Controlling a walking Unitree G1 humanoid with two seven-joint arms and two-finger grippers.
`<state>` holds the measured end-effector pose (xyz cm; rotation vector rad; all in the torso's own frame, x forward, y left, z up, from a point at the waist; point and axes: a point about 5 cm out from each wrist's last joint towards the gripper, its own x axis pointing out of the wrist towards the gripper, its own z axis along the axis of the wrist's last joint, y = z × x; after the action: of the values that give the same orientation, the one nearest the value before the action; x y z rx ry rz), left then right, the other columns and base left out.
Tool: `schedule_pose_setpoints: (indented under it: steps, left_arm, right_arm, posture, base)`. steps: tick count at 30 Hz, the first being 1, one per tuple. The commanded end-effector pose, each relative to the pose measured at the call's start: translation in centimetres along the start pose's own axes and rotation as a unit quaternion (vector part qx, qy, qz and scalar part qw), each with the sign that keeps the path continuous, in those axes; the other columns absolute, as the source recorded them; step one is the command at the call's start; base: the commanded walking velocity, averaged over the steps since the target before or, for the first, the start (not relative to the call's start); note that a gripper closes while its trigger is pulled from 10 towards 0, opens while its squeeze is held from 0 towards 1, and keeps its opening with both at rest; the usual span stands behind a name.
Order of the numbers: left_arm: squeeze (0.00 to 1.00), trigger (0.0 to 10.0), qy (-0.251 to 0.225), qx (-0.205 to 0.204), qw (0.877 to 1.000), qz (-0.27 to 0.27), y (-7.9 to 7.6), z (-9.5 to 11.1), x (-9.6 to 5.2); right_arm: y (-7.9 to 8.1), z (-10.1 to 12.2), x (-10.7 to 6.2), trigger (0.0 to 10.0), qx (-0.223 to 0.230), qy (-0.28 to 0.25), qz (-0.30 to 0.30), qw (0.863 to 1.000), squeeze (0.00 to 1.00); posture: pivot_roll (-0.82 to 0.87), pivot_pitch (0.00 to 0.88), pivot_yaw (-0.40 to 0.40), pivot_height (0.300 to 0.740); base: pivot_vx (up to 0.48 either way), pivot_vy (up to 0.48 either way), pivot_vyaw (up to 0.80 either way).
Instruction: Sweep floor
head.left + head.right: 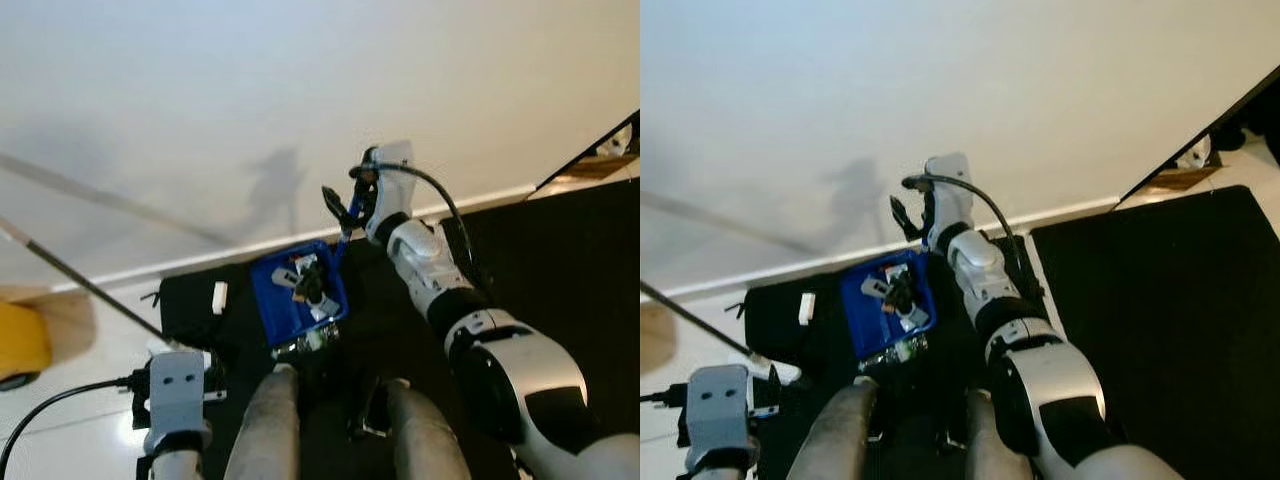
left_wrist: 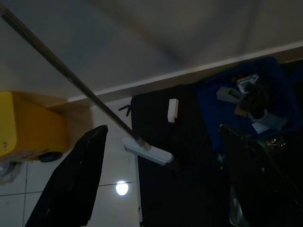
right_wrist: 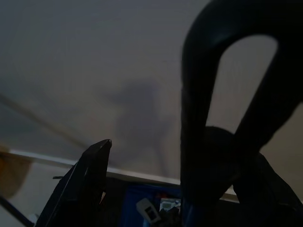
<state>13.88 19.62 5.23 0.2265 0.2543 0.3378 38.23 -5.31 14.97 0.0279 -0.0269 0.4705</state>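
Black mat (image 1: pixel 560 260): on floor by white wall. Blue dustpan (image 1: pixel 297 292): on mat, holds debris, handle between right gripper's open fingers. Broom (image 2: pixel 146 150): head at mat edge. Left gripper (image 2: pixel 156 179): fingers spread, empty.

head pair downward, wrists near, blue dustpan (image 1: pixel 297 291) shared

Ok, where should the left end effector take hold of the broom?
Grip the broom's thin handle low down, just above the white head. The shaft is bare and slants steeply away, so I'd bring the open left end effector forward with its fingers straddling the shaft crosswise, not along it.
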Motion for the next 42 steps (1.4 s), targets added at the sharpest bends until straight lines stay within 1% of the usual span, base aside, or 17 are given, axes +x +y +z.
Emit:
schedule_pose_setpoints:
  steps: [1,2,3,4,5,6,11,20,23,26,27,28,31,36,39,41,42]
  left_arm:
    - [0.00,10.0,0.033,-0.001,0.999,0.004,-0.3,-0.9,-1.1]
    - [0.00,10.0,0.034,-0.001,0.999,0.004,-0.3,-0.8,-1.2]
    - [0.00,10.0,0.034,-0.001,0.999,0.004,-0.3,-0.8,-1.2]
    - [0.00,10.0,0.035,0.001,0.999,0.005,-0.3,-0.6,-1.2]
    - [0.00,10.0,0.036,0.001,0.999,0.006,-0.3,-0.6,-1.2]
    - [0.00,10.0,0.036,0.002,0.999,0.005,-0.3,-0.5,-1.2]
    - [0.00,10.0,0.037,0.003,0.999,0.003,-0.4,-0.3,-1.0]
    - [0.00,10.0,0.021,0.012,1.000,-0.016,-1.4,0.2,0.5]
    - [0.00,10.0,0.004,0.041,0.999,-0.015,-0.8,0.4,1.2]
    - [0.00,10.0,0.003,0.047,0.999,-0.003,-0.2,0.3,1.4]
    - [0.00,10.0,0.004,0.054,0.998,0.018,0.7,0.3,1.5]
    - [0.00,10.0,0.004,0.054,0.998,0.018,0.7,0.3,1.5]
    - [0.00,10.0,0.028,0.067,0.994,0.082,3.2,-0.1,1.4]
    - [0.00,10.0,0.074,0.064,0.986,0.132,5.4,-1.3,0.7]
    - [0.00,10.0,0.079,0.060,0.985,0.140,6.0,-1.6,1.0]
    - [0.11,10.0,0.072,0.046,0.985,0.151,7.1,-1.7,2.6]
    - [0.82,10.0,0.067,0.041,0.985,0.152,7.4,-1.6,3.5]
  right_arm:
    - [-0.1,-0.8,-0.3,10.0,0.008,0.016,-0.007,1.000,0.00]
    - [-0.1,-0.6,-0.2,6.6,0.007,0.014,-0.010,1.000,0.00]
    - [-0.1,-0.6,-0.2,6.6,0.007,0.014,-0.010,1.000,0.00]
    - [-0.2,-0.3,-0.1,2.6,0.001,0.009,-0.017,1.000,0.00]
    - [-0.3,-0.2,0.0,0.1,-0.001,0.006,-0.020,1.000,0.00]
    - [-0.4,0.0,0.0,0.0,-0.001,0.003,-0.024,1.000,0.00]
    - [-0.7,0.2,0.0,0.0,0.003,-0.002,-0.032,0.999,0.00]
    - [-1.9,0.3,-0.4,0.0,0.009,-0.009,-0.052,0.999,0.00]
    - [-3.3,0.9,-0.9,0.0,0.021,-0.037,-0.065,0.997,0.00]
    - [-3.7,0.9,-1.1,0.0,0.022,-0.043,-0.065,0.997,0.00]
    - [-4.0,0.8,-1.3,10.0,0.026,-0.048,-0.061,0.997,0.00]
    - [-4.0,0.8,-1.3,10.0,0.026,-0.048,-0.061,0.997,0.00]
    - [-4.6,0.1,-2.2,10.0,0.034,-0.052,-0.051,0.997,0.00]
    - [-5.1,-0.1,-2.9,10.0,0.034,-0.058,-0.048,0.997,0.00]
    - [-5.4,0.2,-3.1,10.0,0.034,-0.064,-0.049,0.996,0.00]
    - [-5.8,1.4,-3.1,10.0,0.032,-0.080,-0.049,0.995,0.00]
    - [-6.0,2.0,-3.0,10.0,0.028,-0.082,-0.047,0.995,0.00]
  posture:
    - [0.38,0.408,-0.083,0.740]
    - [0.39,0.407,-0.084,0.740]
    - [0.39,0.407,-0.084,0.740]
    - [0.39,0.403,-0.084,0.740]
    - [0.38,0.402,-0.084,0.740]
    - [0.38,0.397,-0.084,0.740]
    - [0.37,0.384,-0.083,0.740]
    - [0.32,0.326,-0.089,0.740]
    - [0.27,0.275,-0.090,0.740]
    - [0.26,0.265,-0.089,0.740]
    - [0.24,0.254,-0.085,0.740]
    - [0.24,0.254,-0.085,0.740]
    - [0.22,0.247,-0.076,0.740]
    - [0.21,0.254,-0.070,0.740]
    - [0.20,0.258,-0.068,0.740]
    - [0.18,0.267,-0.062,0.740]
    - [0.17,0.271,-0.059,0.740]
  base:
    - [0.000,0.000,0.00]
    - [0.000,0.000,0.00]
    - [0.000,0.000,0.00]
    - [0.000,0.000,0.00]
    - [0.000,0.000,0.00]
    - [0.000,0.000,0.00]
    - [0.000,0.000,0.00]
    - [0.000,0.000,0.00]
    - [0.000,0.000,0.00]
    - [0.000,0.000,0.00]
    - [0.000,0.000,0.00]
    - [0.000,0.000,0.00]
    - [0.000,0.000,0.00]
    - [0.000,0.000,0.00]
    - [0.000,0.000,0.00]
    - [0.000,0.000,0.00]
    - [0.000,0.000,0.00]
